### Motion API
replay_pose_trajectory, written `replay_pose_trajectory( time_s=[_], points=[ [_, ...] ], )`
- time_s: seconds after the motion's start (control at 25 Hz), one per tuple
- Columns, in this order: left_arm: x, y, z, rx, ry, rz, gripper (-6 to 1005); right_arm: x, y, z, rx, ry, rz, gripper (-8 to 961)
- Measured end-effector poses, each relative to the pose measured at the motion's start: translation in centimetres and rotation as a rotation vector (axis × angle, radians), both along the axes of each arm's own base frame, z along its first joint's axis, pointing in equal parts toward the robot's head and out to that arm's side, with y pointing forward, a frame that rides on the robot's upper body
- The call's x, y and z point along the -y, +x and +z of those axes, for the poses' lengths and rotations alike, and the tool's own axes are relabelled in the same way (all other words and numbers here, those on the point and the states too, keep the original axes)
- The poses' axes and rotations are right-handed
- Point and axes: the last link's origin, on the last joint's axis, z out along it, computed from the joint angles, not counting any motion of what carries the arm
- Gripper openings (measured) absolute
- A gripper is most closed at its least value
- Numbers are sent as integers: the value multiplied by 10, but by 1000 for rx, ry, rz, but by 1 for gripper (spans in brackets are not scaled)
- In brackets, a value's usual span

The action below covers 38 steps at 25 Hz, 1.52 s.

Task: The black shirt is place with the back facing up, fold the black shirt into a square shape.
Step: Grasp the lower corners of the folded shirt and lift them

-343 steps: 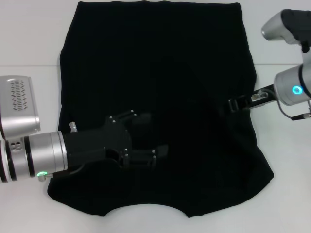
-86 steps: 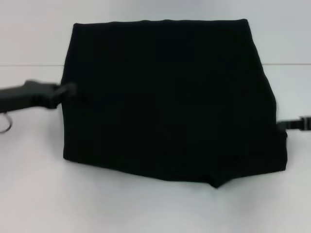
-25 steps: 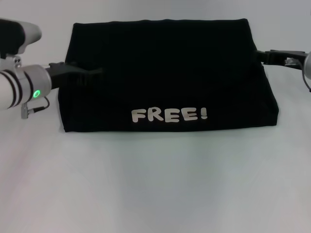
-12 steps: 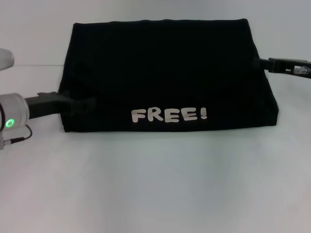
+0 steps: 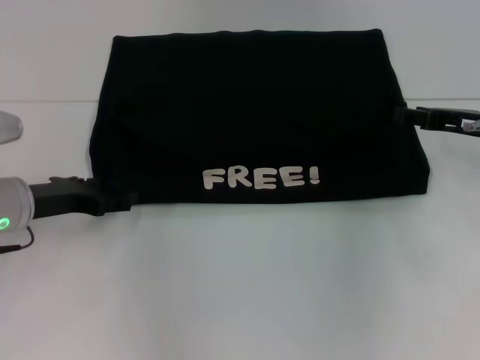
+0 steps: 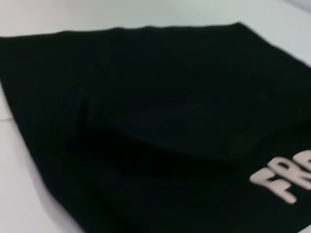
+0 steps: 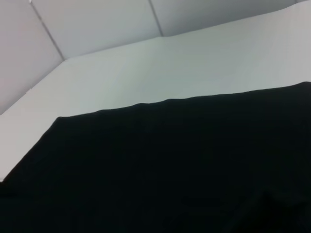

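Note:
The black shirt lies folded into a wide rectangle on the white table. Pale "FREE!" lettering faces up near its front edge. My left gripper sits low at the shirt's front-left corner, its tip at the cloth's edge. My right gripper reaches in from the right and meets the shirt's right edge about halfway back. The left wrist view shows the shirt close up, with part of the lettering. In the right wrist view, the shirt fills the lower half.
Bare white table surface stretches in front of the shirt and to both sides. Behind the shirt, the table meets pale wall panels.
My left gripper has slid from the shirt's left side toward its front-left corner. My right gripper has drifted slightly nearer along the right edge. The folded shirt has stayed still over the last second.

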Motion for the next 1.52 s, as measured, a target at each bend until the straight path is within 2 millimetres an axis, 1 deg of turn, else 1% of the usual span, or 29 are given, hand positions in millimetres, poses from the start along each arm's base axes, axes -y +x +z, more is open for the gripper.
replay_pose_trajectory(
  time_s=[0.32,0.68,0.8,1.0,1.44,1.52],
  points=[
    [-4,-9,-10,-52,25,19,873,1,0,1,-6,-6,1,542],
    [-3,2,-23,-72,-51,-37,864,1,3,3,-1,1,-7,537],
    [-4,4,-24,-82,-57,-46,861,1,3,3,-1,1,-7,535],
    [-8,4,-20,-84,-33,-40,689,1,4,4,1,2,-7,532],
    [-12,2,-17,-110,-9,-35,439,3,7,4,2,1,-14,523],
    [-13,2,-17,-114,-6,-34,280,3,9,6,10,-1,-17,521]
  ],
)
